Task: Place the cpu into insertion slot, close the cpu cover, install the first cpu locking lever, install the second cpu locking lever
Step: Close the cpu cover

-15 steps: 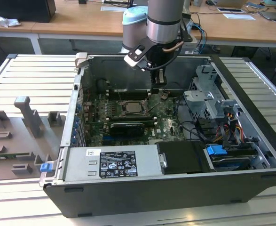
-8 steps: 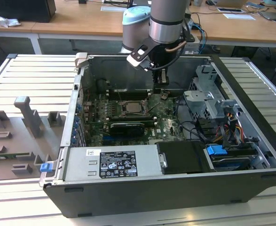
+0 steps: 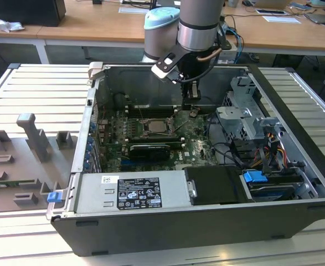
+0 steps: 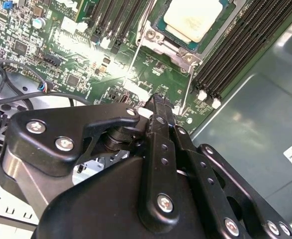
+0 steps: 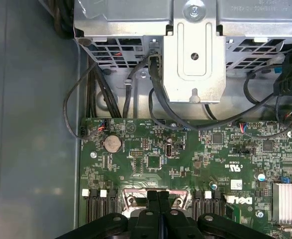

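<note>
Dark steel walls the open computer case [image 3: 151, 244], which lies on its side on a slatted metal table [image 3: 35, 88]. The silver arm [image 3: 198, 22] reaches down into it. The green circuit board [image 5: 136, 169] covers the case floor, with a bare metal drive cage [image 5: 193, 55] at one end.

In the exterior view the gripper [image 3: 191, 111] hangs low over the board. It is just beside the insertion slot [image 3: 156, 126], on the exterior view's right and a little farther back. In the first wrist view its black fingers [image 5: 151, 204] are pressed together with nothing between them. Their tips are over the slot's metal edge on the drive-cage side.

The second wrist view shows the slot's rim [image 4: 150, 35] between banks of long black memory slots [image 4: 245, 45]. The cpu cover [image 4: 178, 47] appears to lie down flat around the chip. The cpu [image 4: 193, 17] sits in the slot, pale face up, apart from the fingertips and not touched by them. It is close to square (no clear long axis), and its sides run parallel to the memory slots.

A thin wire lever [image 4: 188, 87] runs from the slot's corner towards the gripper [image 4: 158, 104] and ends just beside its tips. I cannot tell whether the lever is latched.
</note>
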Controlling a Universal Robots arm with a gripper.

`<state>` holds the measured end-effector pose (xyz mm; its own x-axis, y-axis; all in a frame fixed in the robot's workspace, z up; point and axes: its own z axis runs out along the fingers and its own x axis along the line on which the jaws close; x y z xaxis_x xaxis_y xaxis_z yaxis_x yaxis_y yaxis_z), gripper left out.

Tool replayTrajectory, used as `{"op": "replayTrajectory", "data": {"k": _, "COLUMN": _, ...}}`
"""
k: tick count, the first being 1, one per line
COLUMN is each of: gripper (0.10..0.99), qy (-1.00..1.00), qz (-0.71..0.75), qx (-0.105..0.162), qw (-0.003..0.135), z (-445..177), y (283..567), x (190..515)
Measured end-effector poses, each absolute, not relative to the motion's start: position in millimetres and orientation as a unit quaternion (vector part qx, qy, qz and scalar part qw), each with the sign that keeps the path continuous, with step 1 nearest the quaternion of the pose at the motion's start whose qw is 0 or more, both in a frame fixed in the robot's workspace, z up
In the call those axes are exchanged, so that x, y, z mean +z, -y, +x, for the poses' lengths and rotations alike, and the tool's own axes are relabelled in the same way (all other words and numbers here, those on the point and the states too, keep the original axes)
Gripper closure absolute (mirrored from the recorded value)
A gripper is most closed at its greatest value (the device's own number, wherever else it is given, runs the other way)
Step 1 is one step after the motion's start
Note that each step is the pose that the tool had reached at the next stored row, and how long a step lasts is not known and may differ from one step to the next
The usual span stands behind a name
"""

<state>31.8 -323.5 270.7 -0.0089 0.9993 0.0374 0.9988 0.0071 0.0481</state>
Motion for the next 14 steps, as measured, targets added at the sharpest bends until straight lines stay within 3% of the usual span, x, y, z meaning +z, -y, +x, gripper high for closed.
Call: {"op": "replayTrajectory", "data": {"k": 14, "gripper": 0.980, "qy": -0.712, "qz": 0.702, "qx": 0.030, "qw": 0.004, "z": 42.8, "y": 323.5, "x": 270.6}}
